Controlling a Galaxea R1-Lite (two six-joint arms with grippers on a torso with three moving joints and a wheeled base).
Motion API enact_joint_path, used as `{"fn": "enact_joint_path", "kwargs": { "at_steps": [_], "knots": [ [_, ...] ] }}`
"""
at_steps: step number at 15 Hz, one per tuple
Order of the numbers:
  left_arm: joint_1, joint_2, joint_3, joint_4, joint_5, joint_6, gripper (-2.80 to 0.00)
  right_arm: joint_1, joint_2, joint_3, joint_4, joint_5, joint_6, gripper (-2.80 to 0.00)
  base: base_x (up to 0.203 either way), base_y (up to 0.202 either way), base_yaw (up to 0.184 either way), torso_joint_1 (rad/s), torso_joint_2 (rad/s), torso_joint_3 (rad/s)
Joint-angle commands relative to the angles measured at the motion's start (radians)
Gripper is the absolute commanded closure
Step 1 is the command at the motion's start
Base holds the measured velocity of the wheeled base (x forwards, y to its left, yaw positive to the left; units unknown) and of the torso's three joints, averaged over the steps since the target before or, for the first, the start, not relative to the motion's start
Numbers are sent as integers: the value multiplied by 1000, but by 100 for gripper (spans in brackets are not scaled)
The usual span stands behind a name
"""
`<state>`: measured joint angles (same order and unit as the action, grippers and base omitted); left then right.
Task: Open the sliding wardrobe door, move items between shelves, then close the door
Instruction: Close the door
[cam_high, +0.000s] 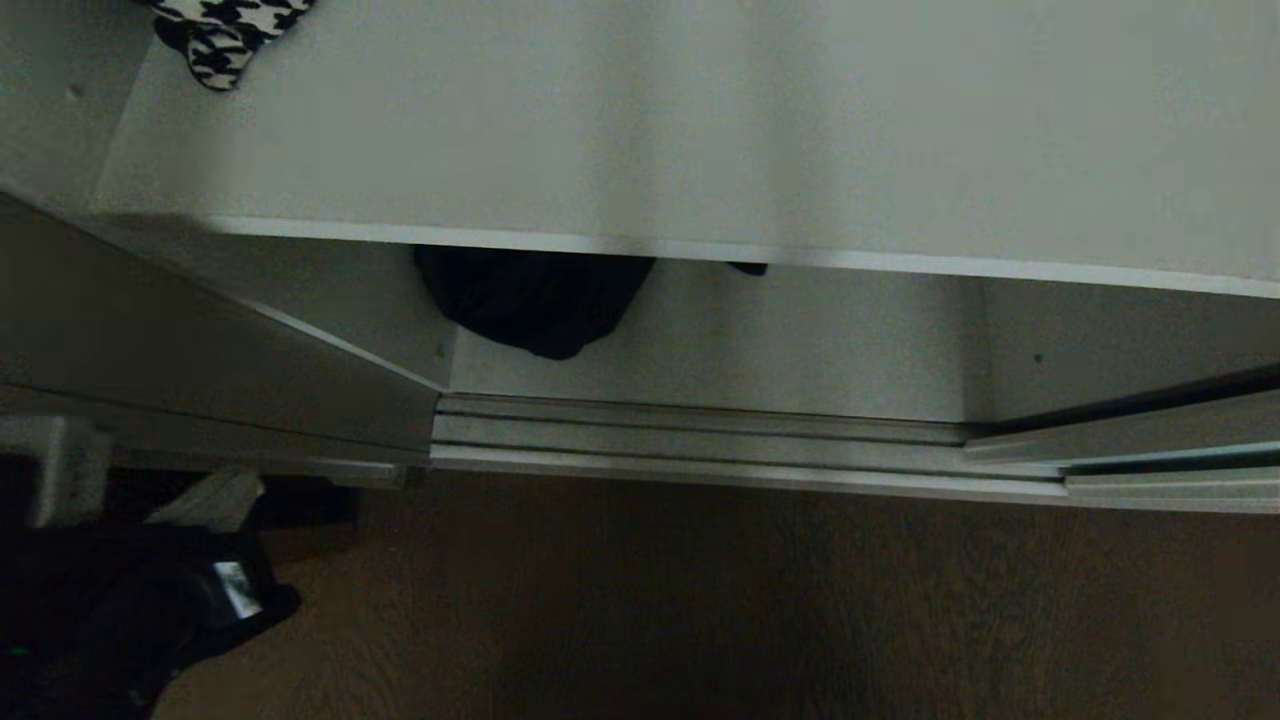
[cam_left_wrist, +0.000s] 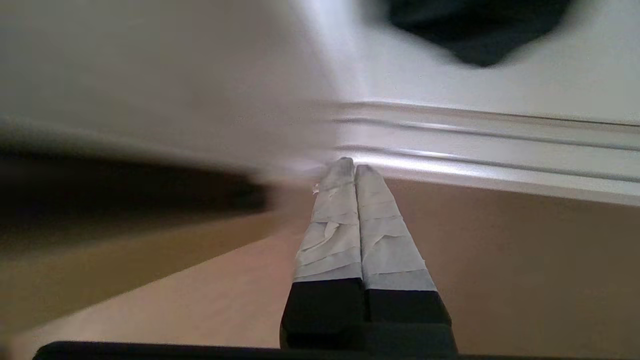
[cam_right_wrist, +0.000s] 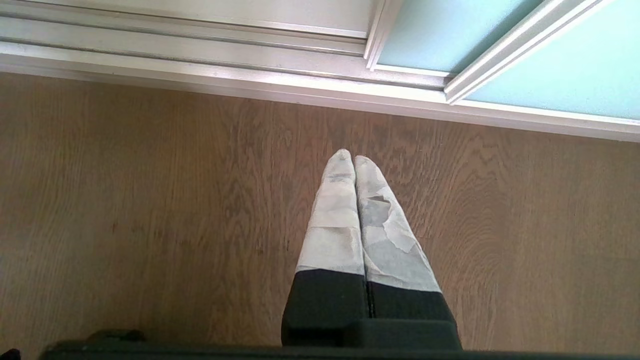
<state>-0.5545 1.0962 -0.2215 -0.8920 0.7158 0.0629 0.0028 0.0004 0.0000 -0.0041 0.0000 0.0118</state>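
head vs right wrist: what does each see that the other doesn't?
Head only: the upper shelf with a black-and-white houndstooth item at its far left corner, and a black garment on the lower shelf beneath it.

Right wrist only: the right gripper, shut, holding nothing, poised over the floor, and the aqua frosted glass of the sliding wardrobe door.

Both: the ribbed silver floor track and the brown wood floor in front of it.
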Motion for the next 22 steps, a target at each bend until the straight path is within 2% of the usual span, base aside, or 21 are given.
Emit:
{"fn": "enact_joint_path", "kwargs": {
  "at_steps": [1, 5, 9, 12, 14, 15, 16, 18, 19, 20, 21, 22],
  "knots": [
    [152, -181, 35, 38, 3, 0, 0, 0, -2, 0, 0, 0, -1, 0, 0, 0, 0, 0, 0, 0],
    [346, -327, 88, 55, -3, 8, 0, 0, -2, 0, 0, 0, 0, 0, 0, 0, 0, 0, 0, 0],
    [457, -562, 191, 94, -7, 38, 0, 0, -2, 0, 0, 0, 0, 0, 0, 0, 0, 0, 0, 0],
    [514, -696, 219, 224, -12, 44, 0, 0, -2, 0, 0, 0, 0, 0, 0, 0, 0, 0, 0, 0],
    [525, -787, 220, 368, -52, 39, 0, 0, -2, 0, 0, 0, 0, 0, 0, 0, 0, 0, 0, 0],
    [533, -880, 219, 476, -112, 35, 0, 0, -2, 0, 0, 0, 0, 0, 0, 0, 0, 0, 0, 0],
    [540, -963, 215, 596, -225, 33, 0, 0, -2, 0, 0, 0, 0, 0, 0, 0, 0, 0, 0, 0],
    [550, -1082, 185, 856, -571, 27, 0, 0, -2, 0, 0, 0, 0, 0, 0, 0, 0, 0, 0, 0],
    [552, -1092, 179, 938, -683, 31, 0, 0, -2, 0, 0, 0, 0, 0, 0, 0, 0, 0, 0, 0],
    [555, -1093, 193, 961, -753, 65, 0, 0, -2, 0, 0, 0, 0, 0, 0, 0, 0, 0, 0, 0],
    [556, -1093, 191, 975, -765, 90, 0, 0, -2, 0, 0, 0, -1, 0, 0, 0, 0, 0, 0, 0],
    [556, -1092, 191, 975, -768, 80, 0, 0, -2, 0, 0, 0, 0, 0, 0, 0, 0, 0, 0, 0]
  ]
}}
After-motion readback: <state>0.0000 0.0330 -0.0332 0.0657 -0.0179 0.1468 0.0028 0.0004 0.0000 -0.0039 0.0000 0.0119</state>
